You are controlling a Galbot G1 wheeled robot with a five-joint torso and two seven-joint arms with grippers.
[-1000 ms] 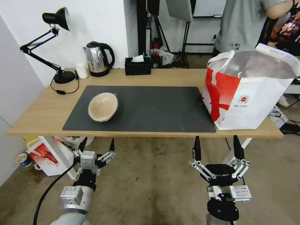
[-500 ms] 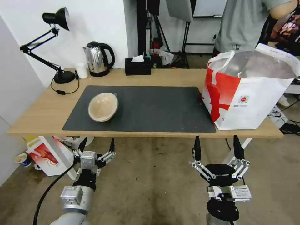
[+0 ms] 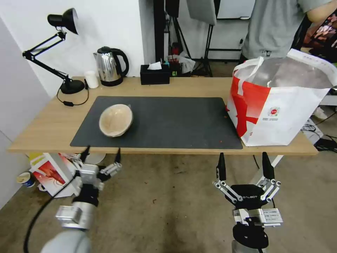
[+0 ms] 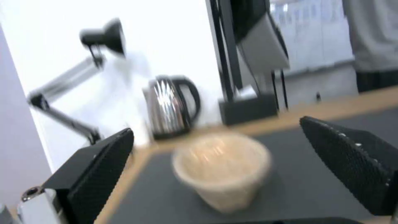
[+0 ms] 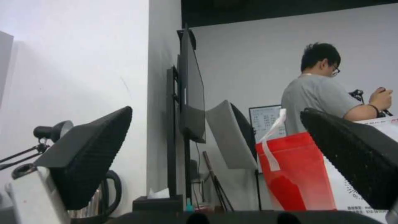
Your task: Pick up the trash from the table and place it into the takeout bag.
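**Last Bowl Waits on the Mat as Left Arm Lines Up**

Workshop concrete shows beneath the light-wood table (image 3: 196,83), at whose near edge both arms sit low. From the left gripper (image 3: 100,155), jaws spread wide and empty just under the tabletop's front edge, the line runs outward to the beige paper-pulp bowl (image 3: 116,119), standing upright on the dark grey mat (image 3: 175,121) with its mouth facing up. The left wrist view frames that bowl (image 4: 222,169) between the open fingers. The right gripper (image 3: 244,167) hangs equally wide and empty below the takeout bag (image 3: 281,119), which stands open at the table's right end, foil lining exposed. The bowl looks light, thin-walled and pale, with no visible contents. Resting on its base, it could tip or skid away if one finger meets it first, and a hard squeeze might crumple the rim.
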